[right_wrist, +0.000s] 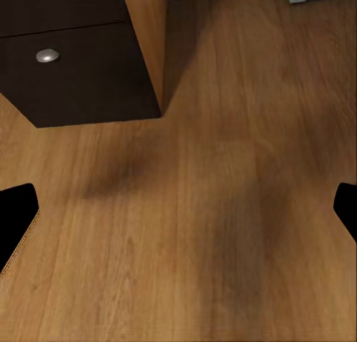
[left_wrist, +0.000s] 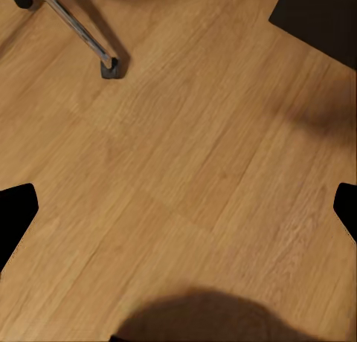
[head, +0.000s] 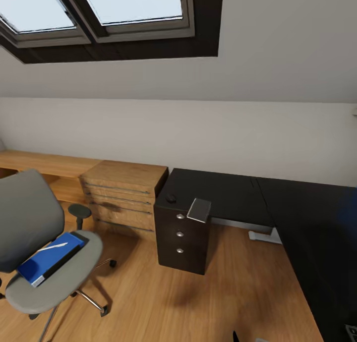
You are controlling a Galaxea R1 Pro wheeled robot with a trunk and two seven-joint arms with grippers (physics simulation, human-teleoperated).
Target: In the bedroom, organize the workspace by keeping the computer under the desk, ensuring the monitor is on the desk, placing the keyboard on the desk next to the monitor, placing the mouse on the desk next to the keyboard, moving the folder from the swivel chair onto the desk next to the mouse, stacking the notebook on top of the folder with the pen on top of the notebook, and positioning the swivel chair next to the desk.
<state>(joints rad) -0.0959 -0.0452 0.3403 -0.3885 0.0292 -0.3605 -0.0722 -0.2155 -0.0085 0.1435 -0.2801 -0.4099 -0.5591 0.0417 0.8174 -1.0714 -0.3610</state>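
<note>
Sitting at 8 o'clock, the swivel chair (head: 34, 233) carries the folder (head: 49, 259) flat on its seat, pen (head: 53, 246) lying on top. Desk (head: 233, 198) runs from centre toward 4 o'clock; a small dark object (head: 171, 199) and a grey notebook-like slab (head: 199, 209) lie above its drawers (head: 180, 234). Left gripper (left_wrist: 178, 208) and right gripper (right_wrist: 178, 208) hang over bare wood floor (left_wrist: 186, 171), fingers spread wide, holding nothing

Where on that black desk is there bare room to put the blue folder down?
The desk top is mostly bare: a wide patch runs from the grey notebook back to the wall and along the right wing. The drawer-end corner is crowded by the notebook and a small dark mouse. The folder lies on the swivel chair.
</note>
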